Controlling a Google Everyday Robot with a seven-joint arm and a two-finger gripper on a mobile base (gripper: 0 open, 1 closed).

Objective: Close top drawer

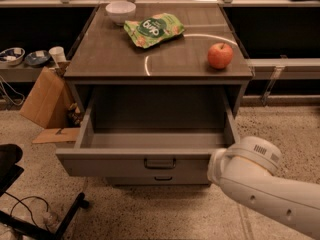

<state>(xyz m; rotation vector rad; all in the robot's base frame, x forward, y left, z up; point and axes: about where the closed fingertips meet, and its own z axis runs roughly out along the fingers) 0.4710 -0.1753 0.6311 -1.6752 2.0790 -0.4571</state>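
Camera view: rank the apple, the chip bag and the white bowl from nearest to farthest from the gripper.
The gripper is hidden behind the arm's end, at the top drawer's front right corner.
1. Apple, tabletop right.
2. Chip bag, back centre.
3. Bowl, back left.

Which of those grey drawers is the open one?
The top drawer, pulled far out under the tabletop; the drawer below sits shut. The gripper is hidden behind the arm, by the open drawer's front right corner.
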